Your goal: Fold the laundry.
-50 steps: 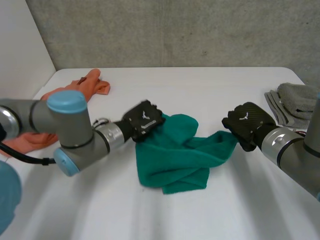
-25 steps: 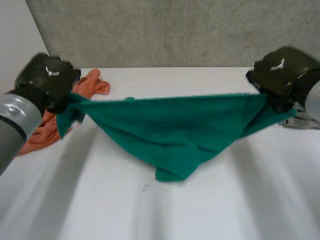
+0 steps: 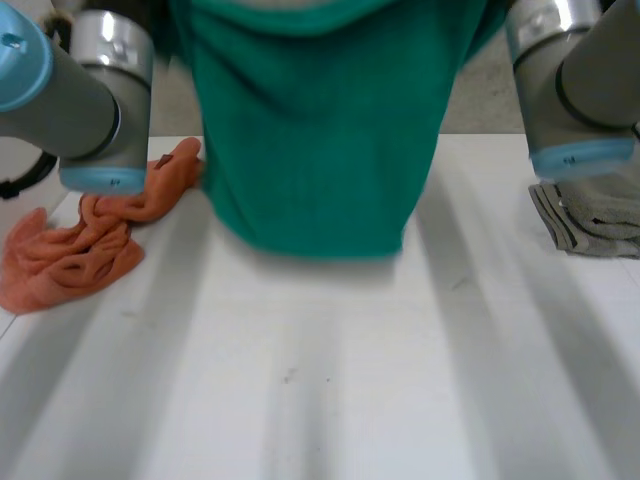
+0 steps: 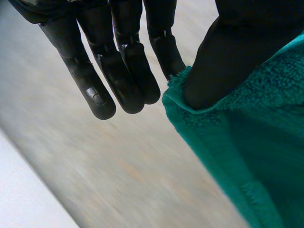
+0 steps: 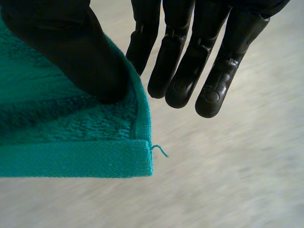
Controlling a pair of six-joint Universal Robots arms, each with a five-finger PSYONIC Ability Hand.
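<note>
Above the table (image 3: 330, 390), a green towel (image 3: 320, 130) hung spread wide. The left hand (image 4: 127, 71) and the right hand (image 5: 187, 57) each pinched an upper corner under its thumb, fingers straight.

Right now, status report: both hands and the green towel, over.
Left hand and right hand each pinch a green towel corner. Towel hangs spread between them. Orange cloth, grey cloth lie aside.

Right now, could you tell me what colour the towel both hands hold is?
The towel is teal green, clearest in the head view.
</note>
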